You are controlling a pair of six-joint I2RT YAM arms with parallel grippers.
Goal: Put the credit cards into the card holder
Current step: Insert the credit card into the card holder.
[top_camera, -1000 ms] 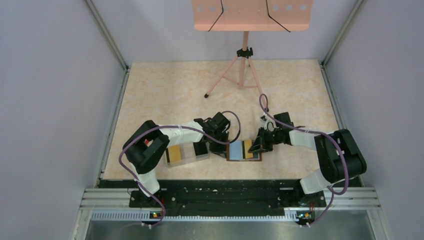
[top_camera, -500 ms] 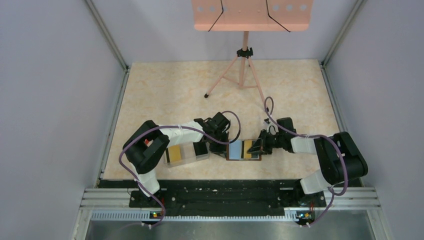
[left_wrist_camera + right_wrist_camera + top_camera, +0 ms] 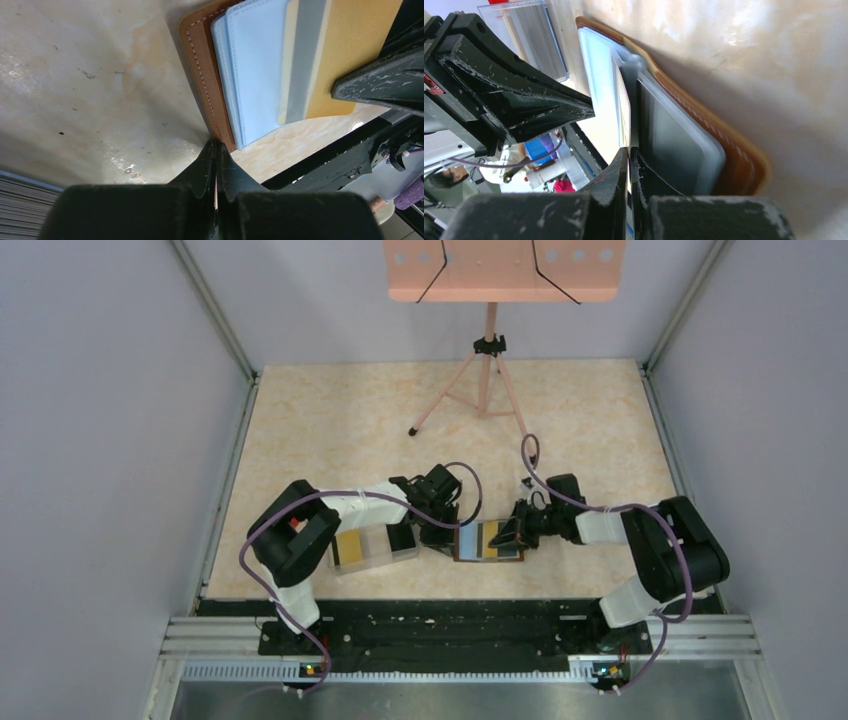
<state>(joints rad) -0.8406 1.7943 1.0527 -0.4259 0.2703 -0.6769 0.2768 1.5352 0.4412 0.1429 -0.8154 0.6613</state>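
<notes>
From above, the card holder (image 3: 470,540) lies open on the table (image 3: 360,420) between my two arms. One yellow card (image 3: 497,538) sits over its right half. Just left of it the clear tray (image 3: 380,561) holds a second yellow card (image 3: 348,546) and what looks like a black card (image 3: 402,537). I judge the job to be early: one card is going in, and at least those two are left. My left gripper (image 3: 436,536) is at the holder's left edge and my right gripper's fingertips are over its middle.

In my left wrist view, my left gripper (image 3: 216,147) has its fingers pressed together with nothing between them. The tips touch the brown stitched corner of the card holder (image 3: 200,65). I read this as pinning the holder down rather than grasping it. The yellow card (image 3: 345,55) lies across the pale blue lining, and my right gripper's black finger is over its far end.

In my right wrist view, my right gripper (image 3: 629,152) is nearly closed and pinches the thin edge of the yellow card (image 3: 623,107). The card is angled into the holder's pale pockets. I cannot tell how far it has gone into a slot.
</notes>
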